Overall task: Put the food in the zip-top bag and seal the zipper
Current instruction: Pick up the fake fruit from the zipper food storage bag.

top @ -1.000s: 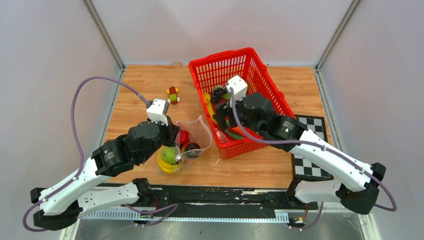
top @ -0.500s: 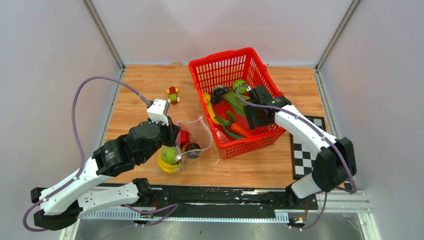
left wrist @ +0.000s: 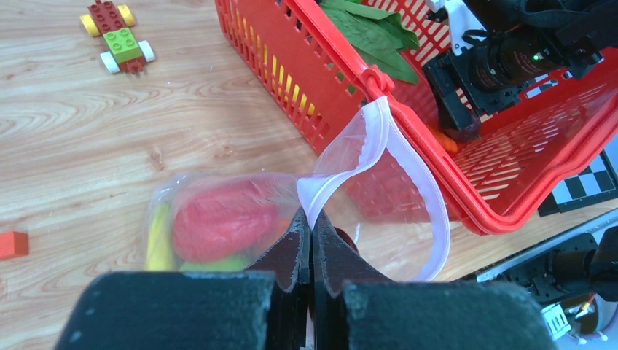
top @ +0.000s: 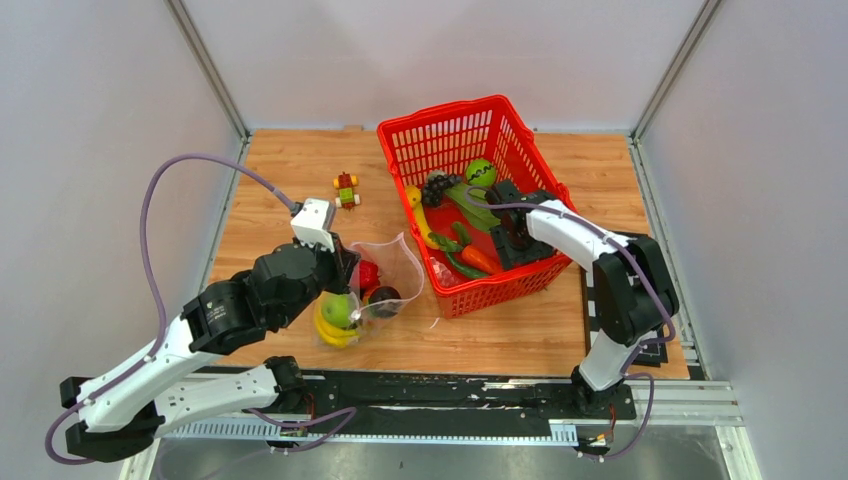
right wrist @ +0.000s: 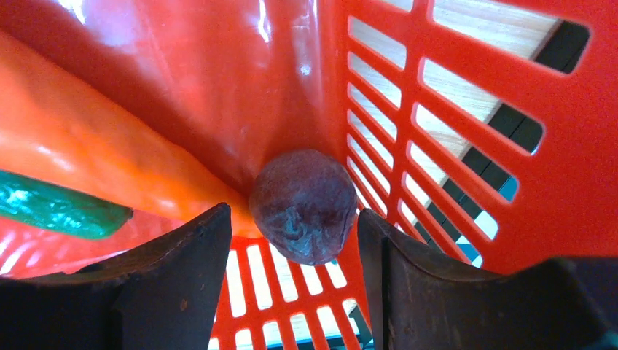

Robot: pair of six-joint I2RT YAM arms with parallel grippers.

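The clear zip-top bag [top: 385, 280] lies on the table left of the basket, mouth open and standing up. It holds yellow bananas [top: 335, 330], a green apple [top: 340, 308], a red tomato [left wrist: 218, 219] and a dark round piece. My left gripper [left wrist: 311, 219] is shut on the zipper [left wrist: 408, 160] at its near corner. My right gripper [right wrist: 293, 215] is open, low in the basket's near right corner, with a dark purple round fruit [right wrist: 302, 204] between its fingers and not squeezed. An orange carrot [top: 478, 258], grapes [top: 437, 185] and green pieces lie in the basket.
The red mesh basket [top: 440, 110] stands at the middle right. A small toy block figure [top: 346, 188] sits on the wood at the left. A small orange block [left wrist: 11, 244] lies near the bag. A checkerboard [left wrist: 583, 189] lies right of the basket.
My right arm has swung right and folded, and its gripper has dropped from the basket's middle into its near right corner, over the purple fruit. The left arm and bag have not moved.
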